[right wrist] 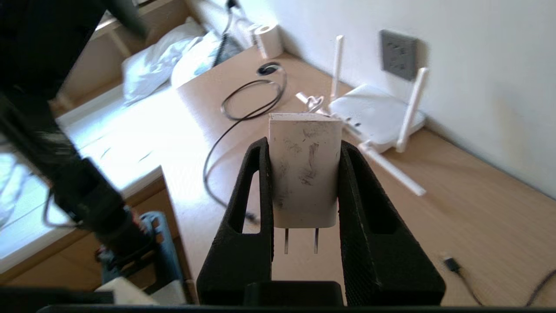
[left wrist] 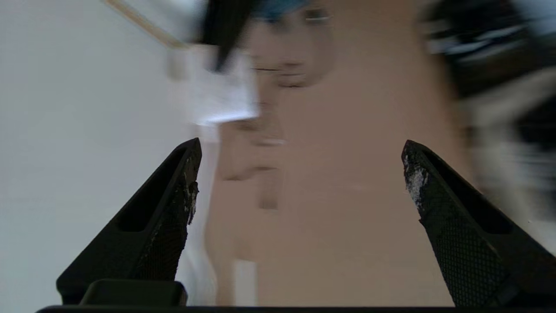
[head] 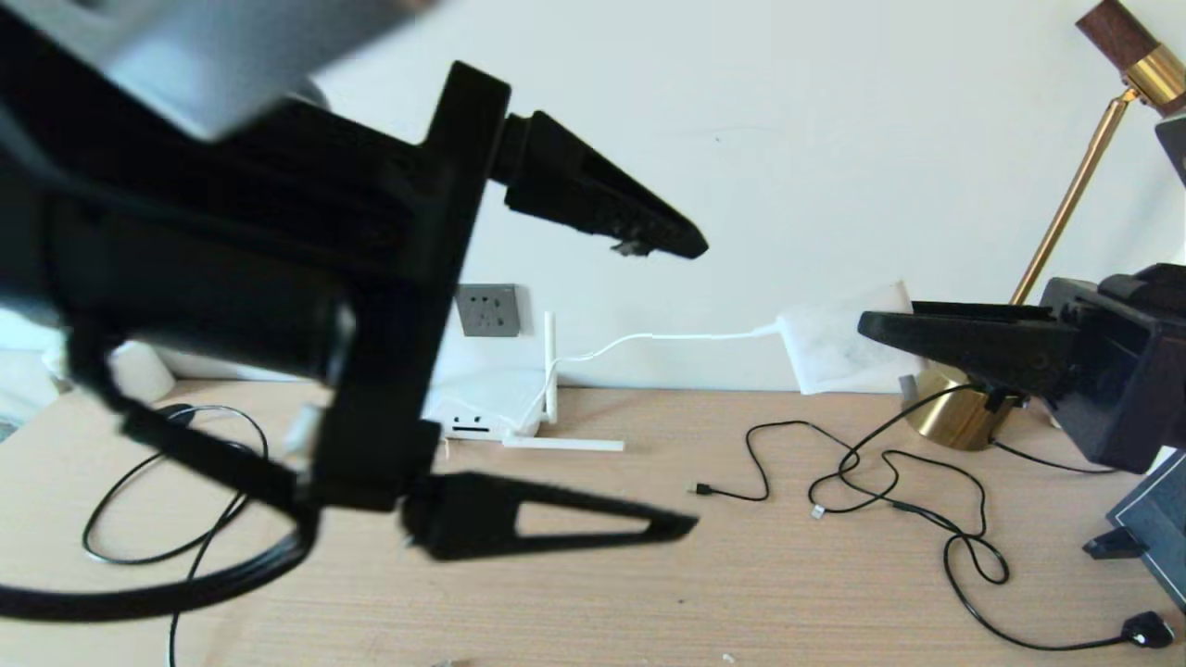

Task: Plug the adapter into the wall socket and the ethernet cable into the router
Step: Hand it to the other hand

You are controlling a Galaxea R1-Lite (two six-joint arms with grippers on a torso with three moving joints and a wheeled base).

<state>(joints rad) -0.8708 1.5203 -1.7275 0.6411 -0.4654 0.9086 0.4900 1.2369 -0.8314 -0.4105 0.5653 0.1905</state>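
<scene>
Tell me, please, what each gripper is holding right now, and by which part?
The right gripper clamps the adapter by its two flat sides, prongs pointing back toward the wrist. The left gripper is open and holds nothing.

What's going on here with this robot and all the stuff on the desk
The right tool is clamped on the white adapter, prongs pointing back toward the wrist, held up above the desk. It is not plugged in: the wall socket is bare. The left tool is wide open and holds nothing, hanging in the air in front of the socket and router. The adapter's white cord trails back toward the router.
</scene>
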